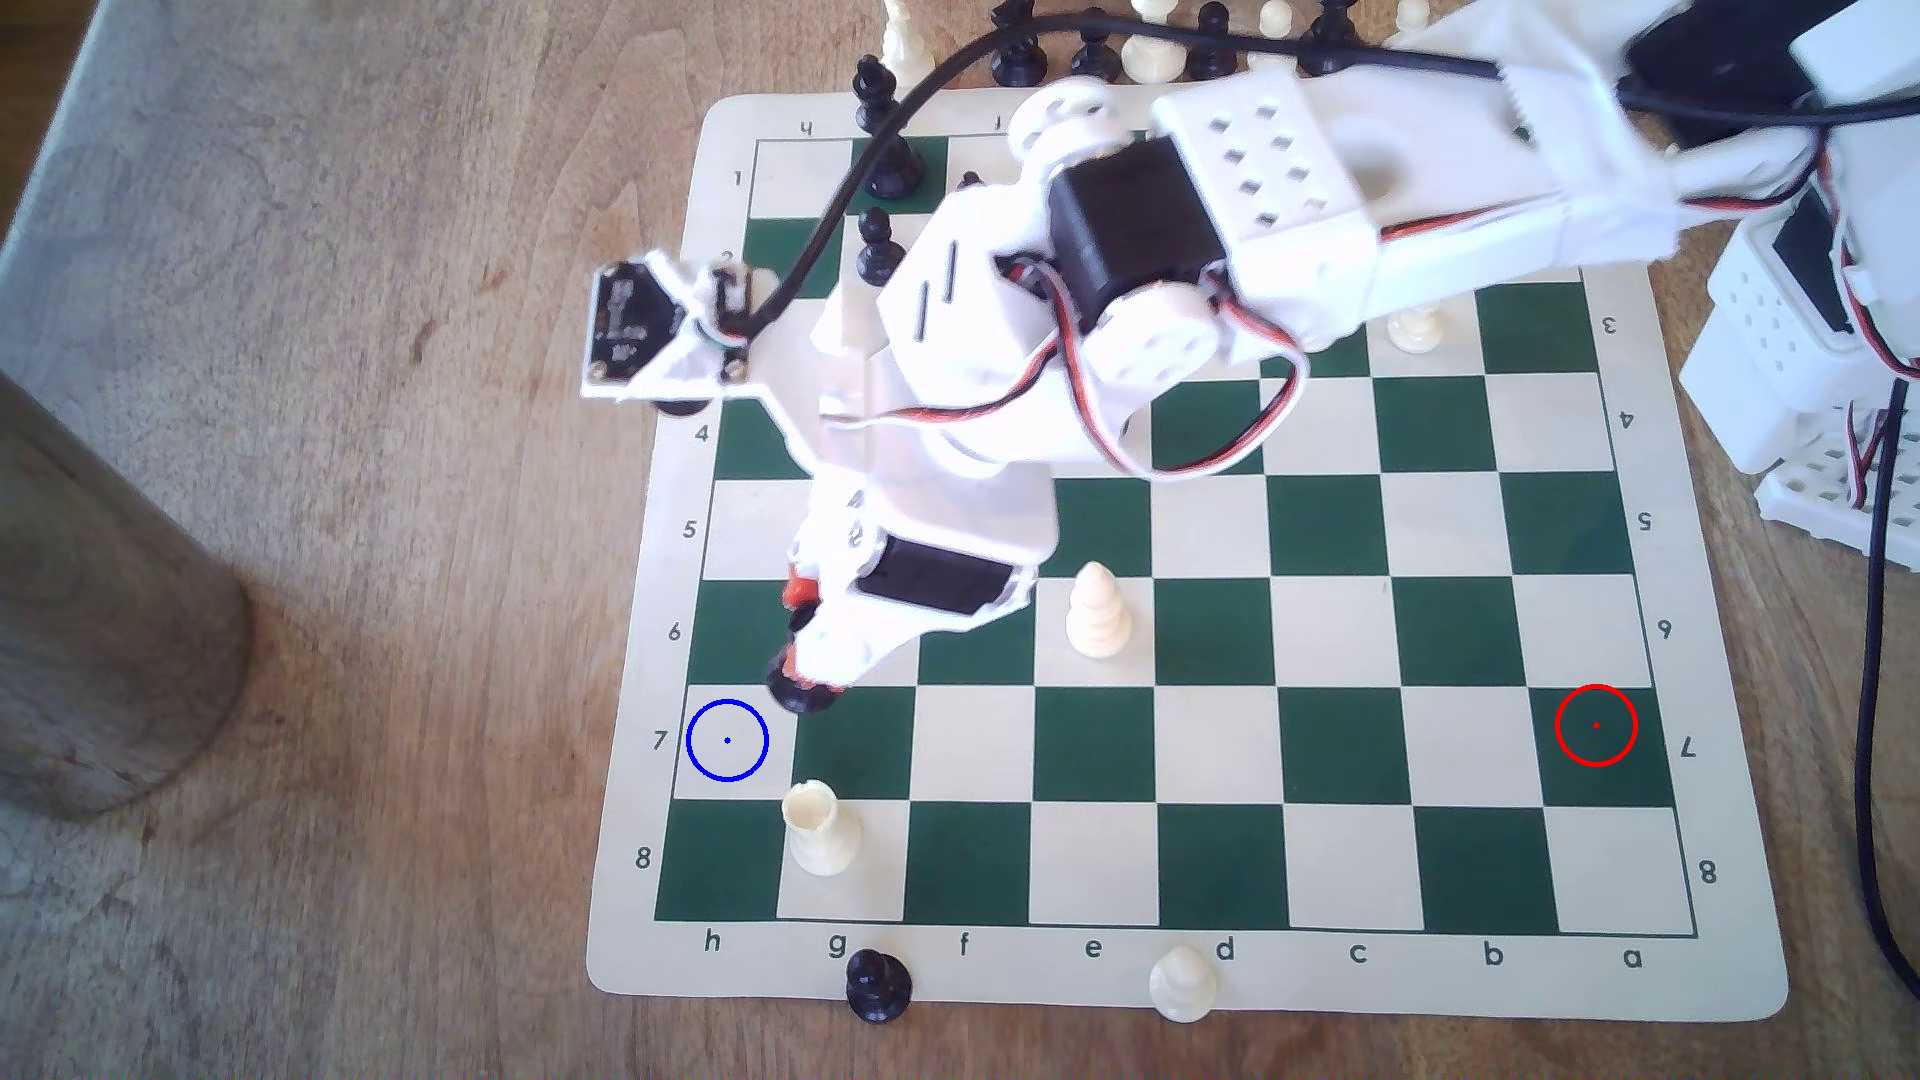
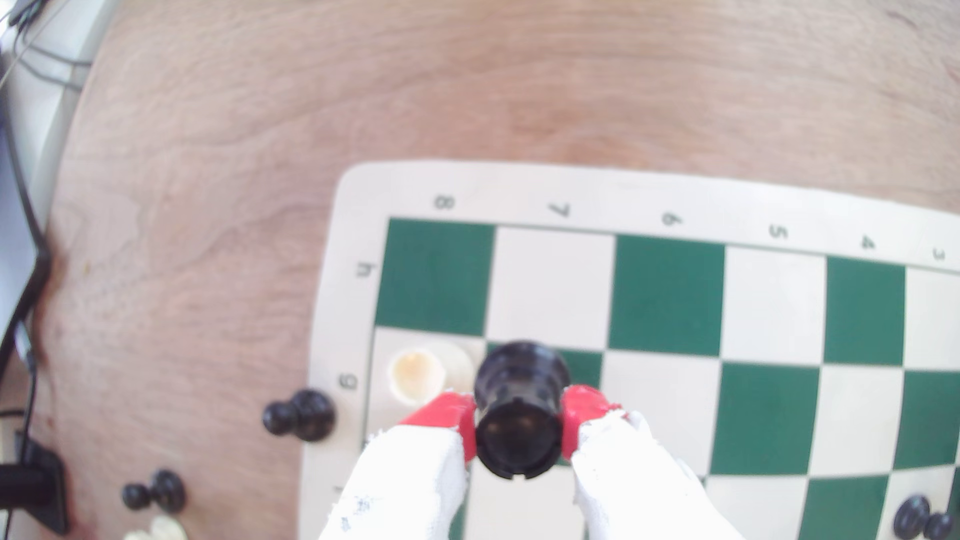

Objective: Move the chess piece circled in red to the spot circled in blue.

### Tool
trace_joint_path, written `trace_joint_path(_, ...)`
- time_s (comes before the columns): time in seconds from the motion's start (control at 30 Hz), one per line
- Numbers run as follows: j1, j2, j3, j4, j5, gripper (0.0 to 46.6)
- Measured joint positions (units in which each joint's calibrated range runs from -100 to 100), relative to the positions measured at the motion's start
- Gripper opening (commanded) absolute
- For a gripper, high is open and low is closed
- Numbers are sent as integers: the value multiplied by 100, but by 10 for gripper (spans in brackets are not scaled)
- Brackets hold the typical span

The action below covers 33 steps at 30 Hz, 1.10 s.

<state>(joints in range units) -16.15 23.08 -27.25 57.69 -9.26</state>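
The gripper (image 2: 519, 426) is pinching the rook (image 2: 519, 410), carrying it just beside the blue spot (image 1: 727, 739). Lowering and releasing are remaining, judging by the gap.

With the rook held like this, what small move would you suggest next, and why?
Probably a short carry toward the exterior view's left, then lower. The gripper is shut on the black rook, whose base sits just short of the blue-ringed square, near the cream rook.

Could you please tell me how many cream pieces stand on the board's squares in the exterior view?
3: the cream rook on g8, a tall piece on e6, a small piece on b3 by the arm. The arm may hide more.
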Motion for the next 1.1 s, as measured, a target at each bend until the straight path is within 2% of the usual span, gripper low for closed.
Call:
trace_joint_path(0.23, 88, 947, -1039, 40, 59, 4)
trace_joint_path(0.53, 332, 1684, -1771, 40, 166, 4)
trace_joint_path(1.1, 236, 2003, -1789, -127, 166, 4)
